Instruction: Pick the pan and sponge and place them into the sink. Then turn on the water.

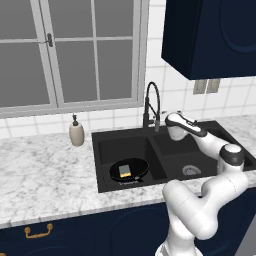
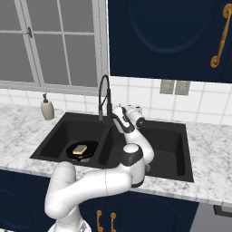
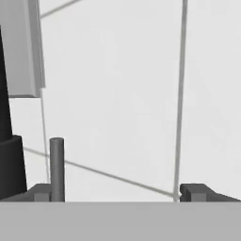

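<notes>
Robot hand (image 1: 161,121) raised beside the faucet (image 1: 151,102), at the back of the sink (image 1: 102,150). In the hand view two dark finger tips (image 3: 195,192) stand wide apart with nothing between them: the hand is released. A thin grey upright lever (image 3: 56,167) rises just beside one finger tip, with the dark faucet body at that side of it; white wall tile lies beyond.

The pan (image 1: 129,170) lies in the basin below the hand and away to its left, the sponge (image 1: 125,172) resting inside it. No stream shows at the spout, so the water step is judged to remain.

Handling, as judged: the lever is stiff, small and smooth, and would likely slip off a flat pad; a push or pinch near its tip should give most leverage.

Obstacles: the spring-neck arch and its hose crowd the hand's approach. The soap dispenser (image 1: 76,133) stands on the marble table (image 1: 45,170) well apart, far to the hand's left, beneath the window (image 1: 70,50).
</notes>
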Available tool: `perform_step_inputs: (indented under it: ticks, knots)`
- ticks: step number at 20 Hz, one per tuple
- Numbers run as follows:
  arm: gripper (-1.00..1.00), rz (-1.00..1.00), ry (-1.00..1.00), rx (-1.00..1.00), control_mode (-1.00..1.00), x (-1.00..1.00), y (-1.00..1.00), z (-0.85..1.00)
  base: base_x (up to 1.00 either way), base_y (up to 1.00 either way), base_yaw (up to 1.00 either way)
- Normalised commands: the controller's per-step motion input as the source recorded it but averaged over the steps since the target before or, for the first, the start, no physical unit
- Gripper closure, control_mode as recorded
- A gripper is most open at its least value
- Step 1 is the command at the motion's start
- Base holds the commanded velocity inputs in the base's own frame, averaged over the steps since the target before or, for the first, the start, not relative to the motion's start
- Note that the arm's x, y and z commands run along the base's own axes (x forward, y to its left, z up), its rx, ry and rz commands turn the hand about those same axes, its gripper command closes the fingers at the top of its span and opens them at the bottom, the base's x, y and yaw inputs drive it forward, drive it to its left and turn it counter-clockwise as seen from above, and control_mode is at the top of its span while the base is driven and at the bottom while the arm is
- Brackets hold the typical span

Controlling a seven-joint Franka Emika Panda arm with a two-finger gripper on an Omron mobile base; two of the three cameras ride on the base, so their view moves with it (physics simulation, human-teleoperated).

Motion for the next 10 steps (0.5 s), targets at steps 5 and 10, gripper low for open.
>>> perform_step_inputs:
  ticks: [5, 10]
  knots:
    - [-1.0, 0.1, 0.01, 0.0, -1.0, 0.29, -0.08, -0.01, 0.0, 0.0, 0.0]
    - [-1.0, 0.04, 0.0, 0.0, -1.0, 0.29, 0.0, -0.12, 0.0, 0.0, 0.0]
